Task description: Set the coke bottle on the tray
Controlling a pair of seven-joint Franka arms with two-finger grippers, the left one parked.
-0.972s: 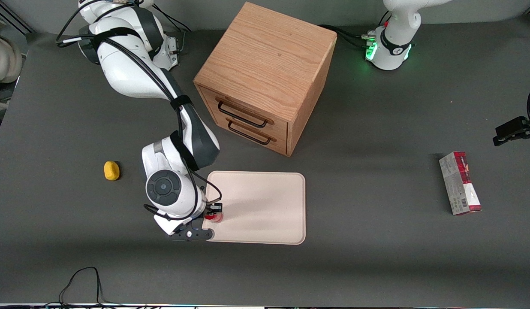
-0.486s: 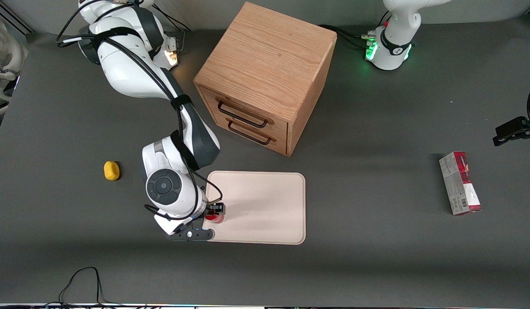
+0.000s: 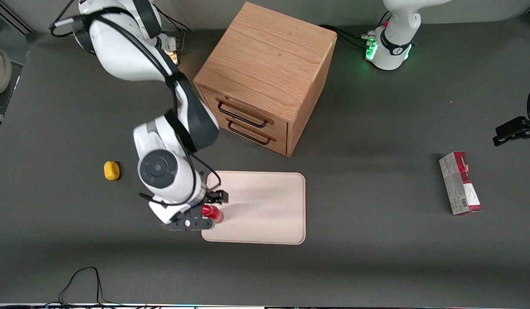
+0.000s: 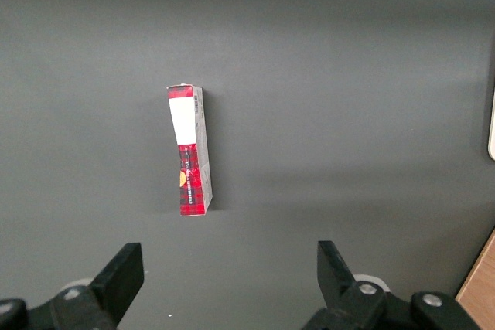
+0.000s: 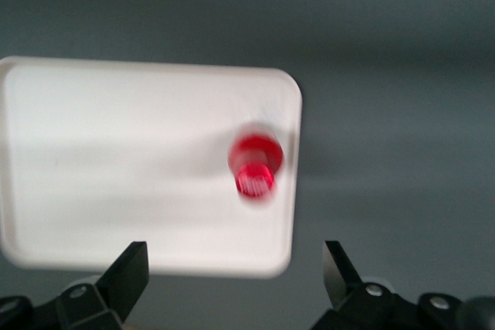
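The coke bottle (image 3: pixel 212 213) (image 5: pixel 255 161) is seen standing upright on the tray (image 3: pixel 265 210) (image 5: pixel 116 191), near the rim at the working arm's end. Above it the gripper (image 3: pixel 211 206) (image 5: pixel 236 280) is held with fingers spread wide, nothing gripped. Farther off, a wooden drawer box (image 3: pixel 265 77) is seen.

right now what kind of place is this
Probably a robot manipulation lab: a grey table with staged props, namely a wooden drawer box, a tray holding the coke bottle, and the open gripper above the bottle.
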